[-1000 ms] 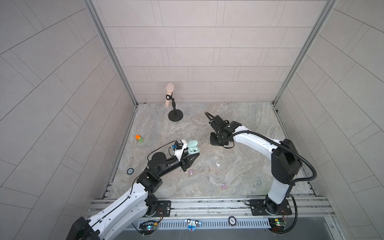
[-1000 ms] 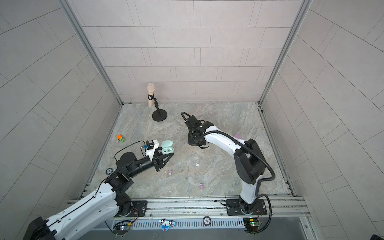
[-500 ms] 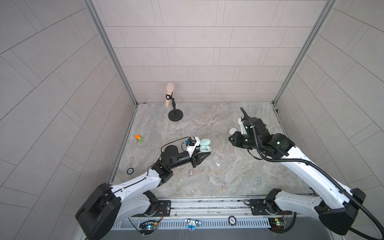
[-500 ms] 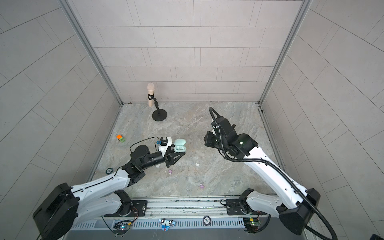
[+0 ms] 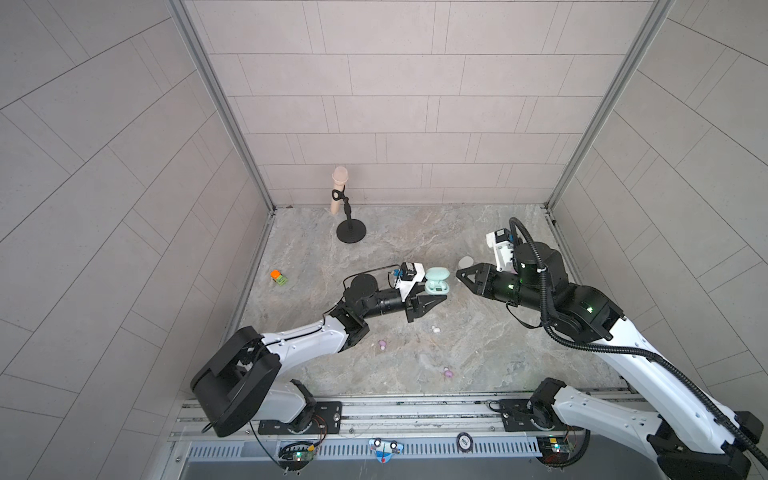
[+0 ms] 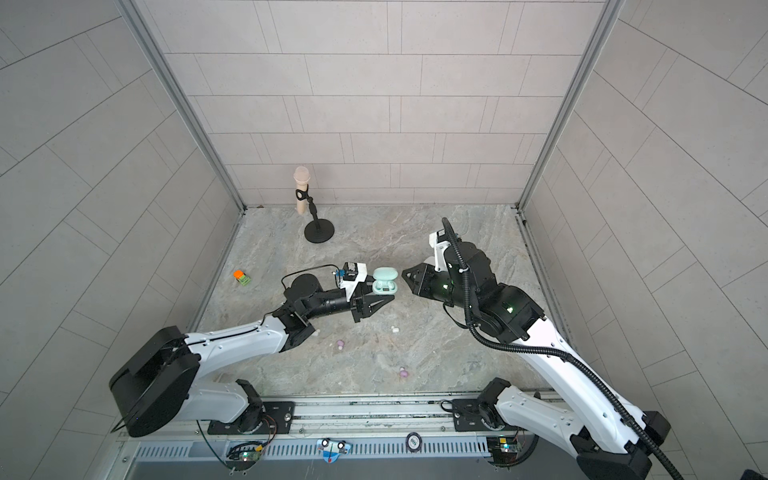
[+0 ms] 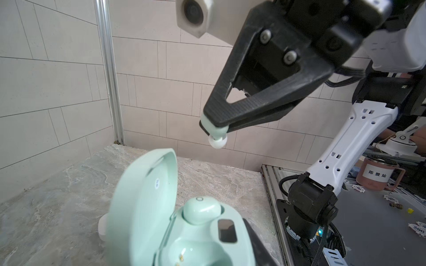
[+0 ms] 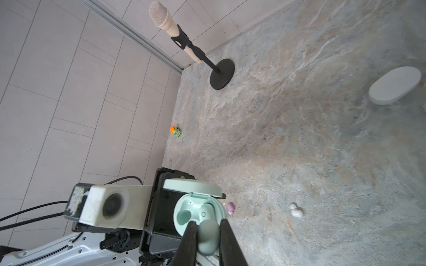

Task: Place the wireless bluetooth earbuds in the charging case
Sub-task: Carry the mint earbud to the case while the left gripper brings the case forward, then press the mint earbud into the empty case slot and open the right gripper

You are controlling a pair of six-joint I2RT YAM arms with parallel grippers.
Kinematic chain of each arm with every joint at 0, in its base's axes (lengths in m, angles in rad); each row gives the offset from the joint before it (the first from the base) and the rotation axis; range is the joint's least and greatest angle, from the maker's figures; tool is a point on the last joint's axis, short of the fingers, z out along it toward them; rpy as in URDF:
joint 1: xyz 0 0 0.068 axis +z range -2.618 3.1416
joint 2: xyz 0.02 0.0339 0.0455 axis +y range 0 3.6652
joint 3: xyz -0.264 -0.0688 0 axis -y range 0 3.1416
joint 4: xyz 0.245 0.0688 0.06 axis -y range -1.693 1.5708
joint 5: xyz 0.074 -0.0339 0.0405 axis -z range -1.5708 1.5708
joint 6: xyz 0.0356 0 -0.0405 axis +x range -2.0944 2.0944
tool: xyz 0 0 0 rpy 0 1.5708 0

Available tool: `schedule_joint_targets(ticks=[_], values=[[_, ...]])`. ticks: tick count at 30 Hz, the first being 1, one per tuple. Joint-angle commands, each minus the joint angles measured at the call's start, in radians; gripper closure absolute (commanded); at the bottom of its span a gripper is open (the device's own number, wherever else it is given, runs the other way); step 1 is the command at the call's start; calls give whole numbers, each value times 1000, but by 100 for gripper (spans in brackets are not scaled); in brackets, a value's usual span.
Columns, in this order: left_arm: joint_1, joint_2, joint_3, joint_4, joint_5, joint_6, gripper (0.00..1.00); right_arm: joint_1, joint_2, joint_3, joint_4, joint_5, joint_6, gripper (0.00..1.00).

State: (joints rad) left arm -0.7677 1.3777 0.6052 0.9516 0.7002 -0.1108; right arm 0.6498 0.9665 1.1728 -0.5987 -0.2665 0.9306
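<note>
One mint earbud [image 7: 216, 131], pinched in right gripper [image 5: 459, 274], now hangs at 3 o'clock of the open mint case [image 5: 437, 281]; left gripper [image 5: 435, 292], clamping the case, has carried it closer. Insertion looks next.

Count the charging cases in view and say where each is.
2. The mint case is open in the left tool; the white case sits shut on the table near the right tool. The arms may hide another.
</note>
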Motion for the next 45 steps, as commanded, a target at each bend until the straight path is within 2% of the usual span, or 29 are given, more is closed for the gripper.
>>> schedule_joint_targets(ticks=[1,25,45], values=[[-19,7,40,62,22,16,100,29,10,30,59,-17,37,84],[-35,7,80,59,15,22,100,125,35,-14,139,18,76,84],[-35,-19,80,39,12,32,100,150,40,-41,85,52,64,84]])
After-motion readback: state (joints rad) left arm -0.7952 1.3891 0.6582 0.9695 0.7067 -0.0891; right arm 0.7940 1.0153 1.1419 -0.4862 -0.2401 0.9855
